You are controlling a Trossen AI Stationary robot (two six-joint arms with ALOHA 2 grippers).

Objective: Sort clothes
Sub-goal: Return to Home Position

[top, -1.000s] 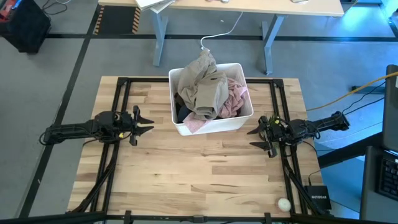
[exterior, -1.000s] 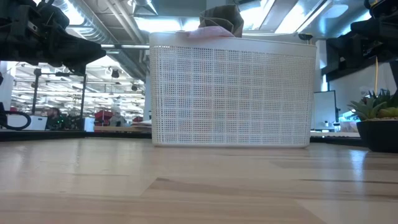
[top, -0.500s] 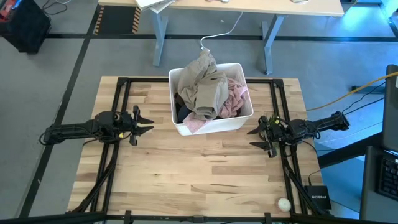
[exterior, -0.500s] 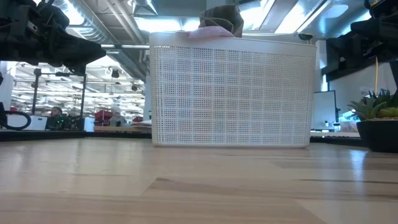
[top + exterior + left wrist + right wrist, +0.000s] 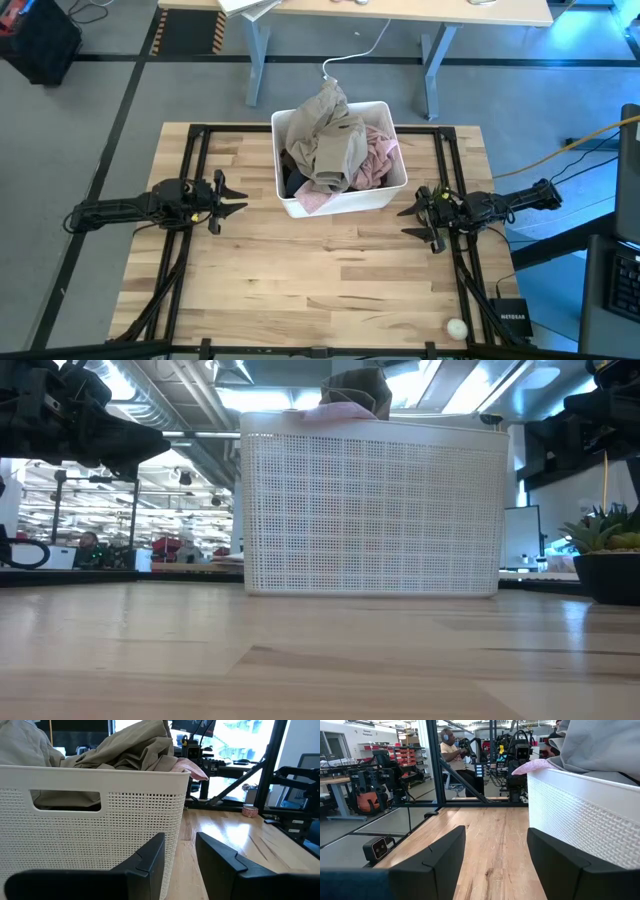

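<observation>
Two grippers wait, one on each side of the bin (image 5: 341,205) — and the clothes (image 5: 335,148) are all still piled inside it, between them. We see the left gripper (image 5: 232,199) with its fingers partly apart, holding nothing. The right gripper (image 5: 413,222) is about half open and empty too. Both point in at the bin and sit about as near — we think either could reach up and over the wall first.
</observation>
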